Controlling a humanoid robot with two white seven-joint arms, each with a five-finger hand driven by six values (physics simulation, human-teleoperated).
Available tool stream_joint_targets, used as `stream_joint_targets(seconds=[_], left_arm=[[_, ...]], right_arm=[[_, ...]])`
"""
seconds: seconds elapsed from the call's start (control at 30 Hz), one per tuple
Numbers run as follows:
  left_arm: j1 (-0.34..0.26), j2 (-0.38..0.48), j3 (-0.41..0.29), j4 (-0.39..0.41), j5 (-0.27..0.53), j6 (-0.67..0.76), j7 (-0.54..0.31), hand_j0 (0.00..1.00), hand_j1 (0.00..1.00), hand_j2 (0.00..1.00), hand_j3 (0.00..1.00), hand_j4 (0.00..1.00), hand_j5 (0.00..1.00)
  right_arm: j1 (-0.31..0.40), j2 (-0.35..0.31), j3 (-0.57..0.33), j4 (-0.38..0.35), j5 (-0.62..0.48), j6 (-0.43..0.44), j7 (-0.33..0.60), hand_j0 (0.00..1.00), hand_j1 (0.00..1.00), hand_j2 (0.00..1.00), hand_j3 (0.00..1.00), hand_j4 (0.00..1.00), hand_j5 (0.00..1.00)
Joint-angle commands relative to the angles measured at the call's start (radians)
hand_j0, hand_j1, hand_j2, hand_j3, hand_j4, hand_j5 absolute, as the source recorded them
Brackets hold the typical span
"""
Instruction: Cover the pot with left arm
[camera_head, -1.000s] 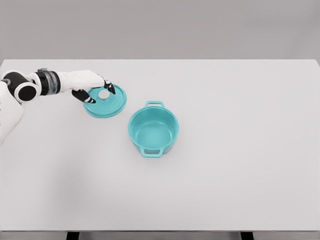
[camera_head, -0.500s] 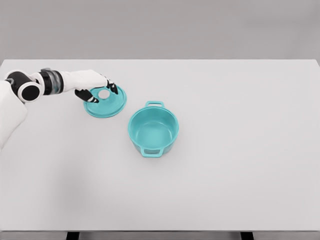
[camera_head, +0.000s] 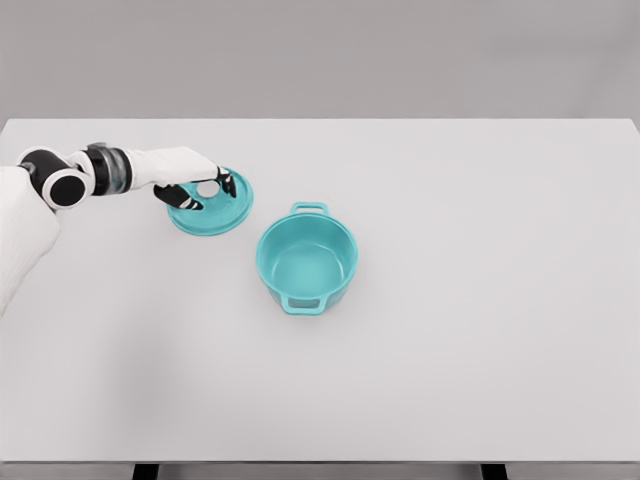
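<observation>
Bright, even, diffuse light with no clear source and no glare. Shadows are very faint: a soft grey smudge on the worktop (camera_head: 480, 380) below the left hand (camera_head: 195, 185). The render is slightly soft, with no visible edge distortion.

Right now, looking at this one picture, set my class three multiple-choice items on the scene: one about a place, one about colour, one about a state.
1. Where does the lid lie relative to the pot?
A. To its upper left, apart from it
B. On top of it
C. To its right

2. What colour are the pot and lid?
A. Red
B. Teal
C. Yellow

3. What state is the pot in?
A. Covered
B. Tipped over
C. Upright and uncovered

Key: 1 A, the lid sits flat on the table with bare table between it and the pot. 2 B, both are teal. 3 C, its empty inside shows, while the left hand is at the lid's white knob.
</observation>
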Motion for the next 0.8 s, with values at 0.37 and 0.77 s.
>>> stream_joint_targets(seconds=[0.37,0.77], left_arm=[[0.002,0.004,0.006,-0.007,0.008,0.001,0.000,0.49,0.49,0.49,0.49,0.49,0.49],[0.014,0.065,0.008,-0.204,0.054,0.001,0.000,0.47,0.47,0.47,0.47,0.47,0.47]], right_arm=[[0.000,0.000,0.000,0.000,0.000,0.000,0.000,1.00,1.00,1.00,1.00,1.00,1.00],[0.000,0.000,0.000,0.000,0.000,0.000,0.000,1.00,1.00,1.00,1.00,1.00,1.00]])
